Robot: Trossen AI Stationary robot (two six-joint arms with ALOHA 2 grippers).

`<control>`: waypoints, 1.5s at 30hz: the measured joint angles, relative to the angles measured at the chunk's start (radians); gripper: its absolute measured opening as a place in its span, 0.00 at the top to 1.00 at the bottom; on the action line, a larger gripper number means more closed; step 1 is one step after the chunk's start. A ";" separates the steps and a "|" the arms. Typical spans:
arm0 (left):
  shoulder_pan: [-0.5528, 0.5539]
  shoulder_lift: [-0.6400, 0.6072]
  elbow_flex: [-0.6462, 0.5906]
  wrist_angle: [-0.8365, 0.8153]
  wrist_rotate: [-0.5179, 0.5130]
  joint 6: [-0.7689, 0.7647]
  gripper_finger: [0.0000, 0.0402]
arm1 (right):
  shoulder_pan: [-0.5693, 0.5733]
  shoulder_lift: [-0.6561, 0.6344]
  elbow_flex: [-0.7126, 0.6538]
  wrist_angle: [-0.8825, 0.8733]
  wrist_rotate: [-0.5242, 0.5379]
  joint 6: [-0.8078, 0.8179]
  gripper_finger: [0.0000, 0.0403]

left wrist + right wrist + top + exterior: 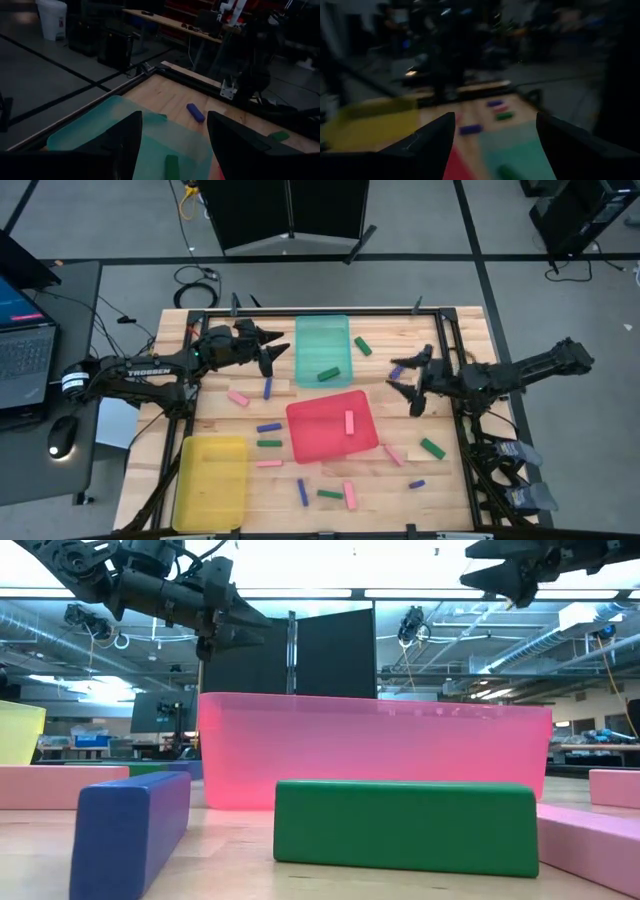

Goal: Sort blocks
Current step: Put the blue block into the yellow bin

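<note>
Blue, green and pink blocks lie flat and scattered on the wooden table [225,420]. One green block [328,374] lies in the teal tray [322,335], and one pink block [350,421] lies in the red tray [318,435]. My left gripper [272,350] hangs open in the air beside the teal tray's left edge and holds nothing; its wrist view shows it [173,120] looking over that tray. My right gripper [405,380] is open too, raised above a blue block [396,370] that lies on the table right of the teal tray.
An empty yellow tray [210,480] sits at the near left. Loose blocks lie left of the red tray [268,427], along the near edge [330,494] and at the right [432,447]. A green block [362,346] lies beside the teal tray. A dark frame [440,340] borders the table.
</note>
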 joint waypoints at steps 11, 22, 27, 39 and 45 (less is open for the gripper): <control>0.000 0.019 0.005 -0.235 -0.066 -0.089 0.42 | -0.146 -0.063 0.000 0.003 0.122 -0.091 0.29; -0.037 0.147 0.175 -0.861 -0.187 -0.325 0.42 | -0.192 0.034 0.000 0.001 0.083 -0.017 0.29; -0.038 0.214 0.199 -0.907 -0.080 -0.429 0.40 | -0.180 0.072 0.000 0.006 0.060 0.006 0.30; -0.076 0.345 0.216 -0.961 -0.020 -0.524 0.22 | -0.158 0.114 0.000 0.006 0.051 0.009 0.31; -0.099 0.410 0.215 -0.929 -0.029 -0.537 0.21 | -0.158 0.114 0.000 0.006 0.051 -0.008 0.31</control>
